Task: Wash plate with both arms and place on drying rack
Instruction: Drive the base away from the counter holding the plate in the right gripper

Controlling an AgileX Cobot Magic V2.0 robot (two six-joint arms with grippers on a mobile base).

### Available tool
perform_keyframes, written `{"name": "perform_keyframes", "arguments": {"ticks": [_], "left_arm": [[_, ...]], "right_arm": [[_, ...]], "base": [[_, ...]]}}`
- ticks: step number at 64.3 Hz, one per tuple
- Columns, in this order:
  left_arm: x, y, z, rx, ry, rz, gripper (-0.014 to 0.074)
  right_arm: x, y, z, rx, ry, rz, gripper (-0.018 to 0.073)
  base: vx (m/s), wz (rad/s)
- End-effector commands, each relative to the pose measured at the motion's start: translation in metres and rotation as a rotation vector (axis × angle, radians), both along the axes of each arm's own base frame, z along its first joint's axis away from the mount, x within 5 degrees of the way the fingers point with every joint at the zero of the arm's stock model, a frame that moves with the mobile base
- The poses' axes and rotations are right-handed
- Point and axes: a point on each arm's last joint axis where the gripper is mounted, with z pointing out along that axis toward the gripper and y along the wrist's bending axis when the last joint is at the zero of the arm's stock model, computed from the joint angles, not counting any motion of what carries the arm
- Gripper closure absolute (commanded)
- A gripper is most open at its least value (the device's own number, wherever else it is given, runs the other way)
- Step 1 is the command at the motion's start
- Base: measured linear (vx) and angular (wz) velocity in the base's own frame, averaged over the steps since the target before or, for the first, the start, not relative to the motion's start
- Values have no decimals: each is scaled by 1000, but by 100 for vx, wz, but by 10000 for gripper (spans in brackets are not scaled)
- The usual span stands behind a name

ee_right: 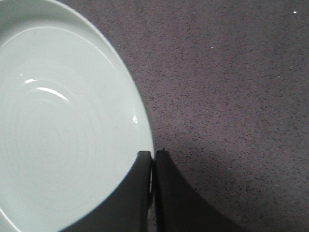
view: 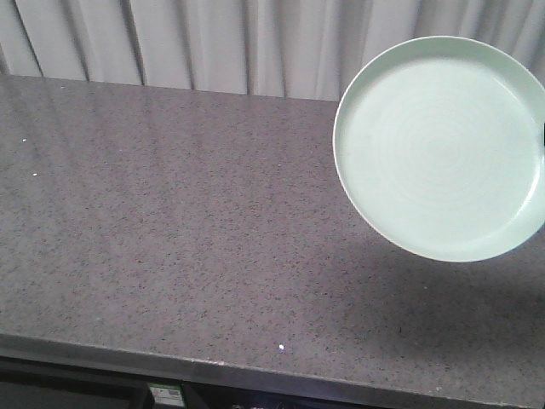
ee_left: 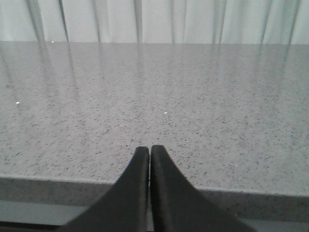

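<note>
The pale mint-green plate (view: 443,149) hangs tilted above the speckled counter at the right of the front view, its inner face toward the camera. In the right wrist view the plate (ee_right: 63,130) fills the left side, and my right gripper (ee_right: 153,155) is shut on its rim, one finger over the inner face and one behind. My left gripper (ee_left: 149,150) is shut with nothing between its fingers, low over the near edge of the counter. The drying rack is out of view. Neither arm shows in the front view.
The dark speckled stone counter (view: 170,239) stretches across the front view, its front edge (view: 255,371) near the bottom. Pale pleated curtains (view: 213,43) hang behind it. The plate casts a shadow on the counter (view: 443,324).
</note>
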Motion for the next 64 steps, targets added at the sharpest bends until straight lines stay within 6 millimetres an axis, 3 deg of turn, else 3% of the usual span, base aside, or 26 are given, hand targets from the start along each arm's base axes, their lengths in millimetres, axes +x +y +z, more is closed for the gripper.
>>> {"name": "perform_keyframes", "arguments": {"ticks": [1, 64], "left_arm": [[0, -1, 2, -11, -70, -14, 603], [0, -1, 2, -11, -70, -14, 603]], "right_arm": [[-3, 2, 14, 25, -84, -15, 567], [-3, 2, 14, 25, -84, -15, 567]], "base": [[-7, 28], [-9, 35]]}}
